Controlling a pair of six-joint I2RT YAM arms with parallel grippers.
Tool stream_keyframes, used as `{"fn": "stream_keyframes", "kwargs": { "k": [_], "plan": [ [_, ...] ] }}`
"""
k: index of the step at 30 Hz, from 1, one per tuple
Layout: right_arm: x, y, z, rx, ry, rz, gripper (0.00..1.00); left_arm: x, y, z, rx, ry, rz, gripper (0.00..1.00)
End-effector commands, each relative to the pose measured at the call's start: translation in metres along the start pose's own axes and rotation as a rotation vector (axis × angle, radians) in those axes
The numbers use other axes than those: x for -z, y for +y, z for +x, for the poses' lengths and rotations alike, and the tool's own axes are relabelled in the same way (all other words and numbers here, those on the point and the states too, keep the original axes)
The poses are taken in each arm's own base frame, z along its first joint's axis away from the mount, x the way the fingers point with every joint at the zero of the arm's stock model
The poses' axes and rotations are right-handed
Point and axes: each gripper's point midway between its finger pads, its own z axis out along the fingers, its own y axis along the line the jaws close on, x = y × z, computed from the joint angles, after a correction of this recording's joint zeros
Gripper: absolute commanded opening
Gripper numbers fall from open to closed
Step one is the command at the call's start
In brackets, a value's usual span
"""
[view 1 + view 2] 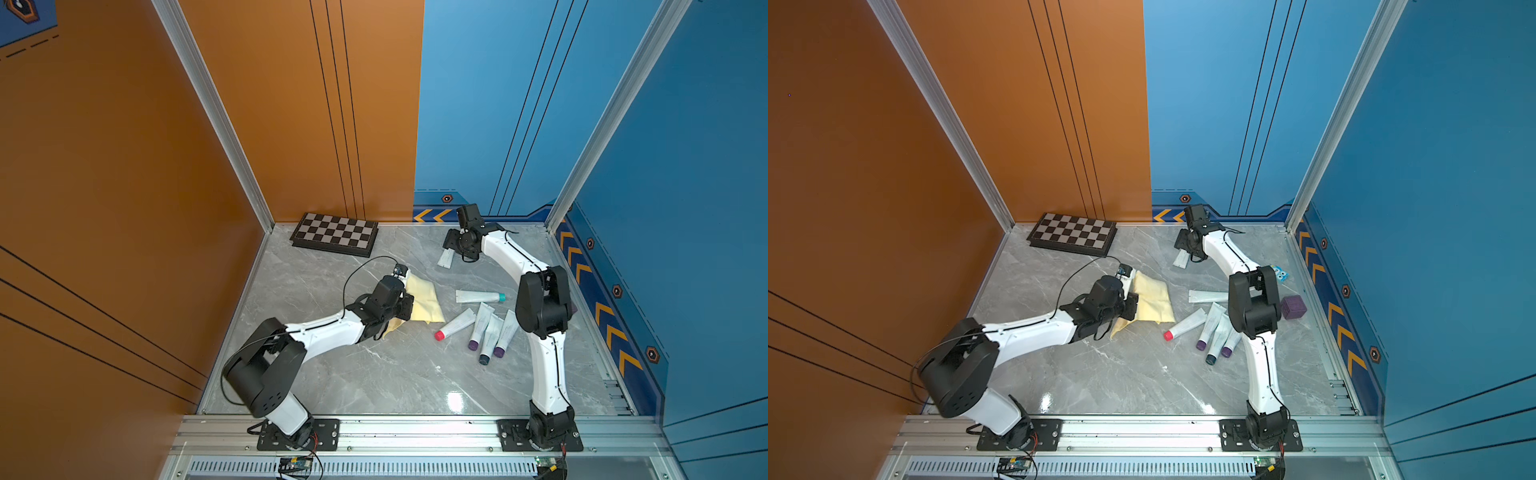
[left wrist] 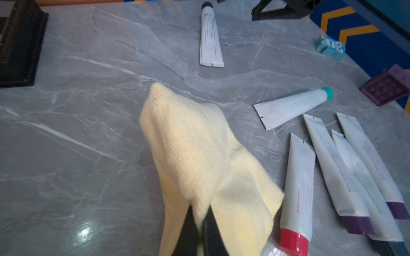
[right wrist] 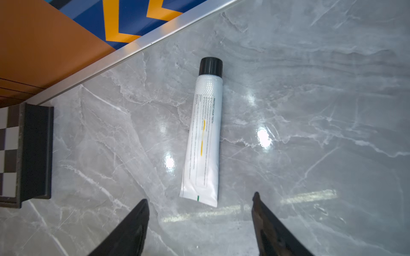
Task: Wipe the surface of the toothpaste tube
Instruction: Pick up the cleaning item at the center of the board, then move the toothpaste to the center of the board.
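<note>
A white toothpaste tube with a black cap lies flat near the back of the table, apart from the others. My right gripper is open just behind the tube's crimped end, with nothing between its fingers. My left gripper is shut on a fold of a yellow cloth, which trails onto the marble at mid-table. To the right of the cloth lie several more white tubes: one with a teal cap, one with a red cap, and a close group with purple and dark caps.
A folded chessboard lies at the back left by the orange wall. A purple cube and a small blue toy sit near the right wall, behind my right arm. Aluminium rails edge the marble table.
</note>
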Motion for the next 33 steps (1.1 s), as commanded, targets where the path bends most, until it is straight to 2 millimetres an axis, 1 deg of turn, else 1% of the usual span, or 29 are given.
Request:
{"fn": "stream_keyframes", "kwargs": {
  "k": [1, 4, 7, 10, 14, 17, 18, 22, 24, 27, 30, 33],
  "plan": [
    [-0.010, -0.005, -0.002, 0.004, 0.025, 0.076, 0.77, 0.026, 0.034, 0.006, 0.078, -0.042, -0.080, 0.04],
    [-0.028, -0.008, -0.004, 0.005, 0.035, 0.122, 0.77, 0.046, 0.047, 0.011, 0.103, -0.063, -0.094, 0.05],
    [-0.042, -0.012, -0.007, -0.001, 0.027, 0.147, 0.78, 0.058, 0.054, 0.015, 0.112, -0.069, -0.103, 0.05],
    [-0.054, -0.017, -0.006, -0.011, 0.032, 0.160, 0.78, 0.065, 0.059, 0.019, 0.114, -0.067, -0.112, 0.06],
    [-0.064, -0.020, -0.001, -0.014, 0.045, 0.173, 0.76, 0.071, 0.063, 0.023, 0.122, -0.074, -0.112, 0.06],
    [-0.072, -0.024, 0.005, -0.014, 0.063, 0.178, 0.73, 0.074, 0.065, 0.024, 0.122, -0.075, -0.114, 0.07],
    [-0.074, -0.024, 0.008, -0.010, 0.068, 0.180, 0.71, 0.075, 0.065, 0.024, 0.123, -0.078, -0.112, 0.07],
    [-0.079, -0.022, 0.015, 0.032, 0.068, 0.205, 0.57, 0.077, 0.065, 0.024, 0.124, -0.084, -0.105, 0.07],
    [-0.079, -0.022, 0.019, 0.057, 0.067, 0.224, 0.54, 0.079, 0.066, 0.024, 0.125, -0.088, -0.104, 0.07],
    [-0.082, -0.023, 0.027, 0.092, 0.082, 0.249, 0.43, 0.080, 0.066, 0.025, 0.123, -0.090, -0.102, 0.07],
    [-0.078, -0.020, 0.042, 0.132, 0.120, 0.257, 0.33, 0.083, 0.065, 0.025, 0.126, -0.094, -0.094, 0.08],
    [-0.069, -0.011, 0.063, 0.175, 0.170, 0.241, 0.26, 0.090, 0.064, 0.019, 0.133, -0.111, -0.091, 0.08]
  ]
}}
